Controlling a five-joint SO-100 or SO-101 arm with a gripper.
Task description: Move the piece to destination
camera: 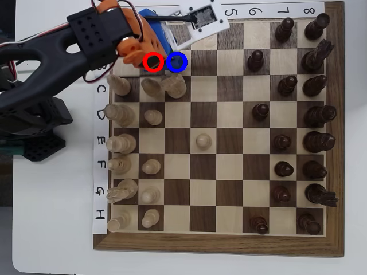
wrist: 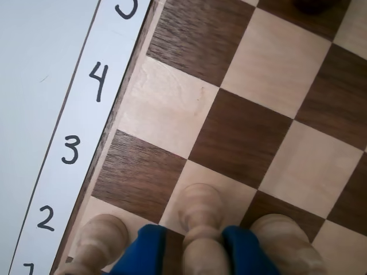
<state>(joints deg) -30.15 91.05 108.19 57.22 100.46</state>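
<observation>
Blue gripper (wrist: 198, 246) pads straddle the round-topped pale wooden piece (wrist: 200, 220) on the glossy chessboard (wrist: 241, 132).

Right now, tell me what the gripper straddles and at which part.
The gripper is open around the pale pawn: its blue fingers flank the stem below the ball top, one on each side.

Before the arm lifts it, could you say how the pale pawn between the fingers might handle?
The pawn looks like rigid turned wood, probably light. Its smooth rounded sides could slip in the gripper. Tall and narrow, it may tip.
</observation>
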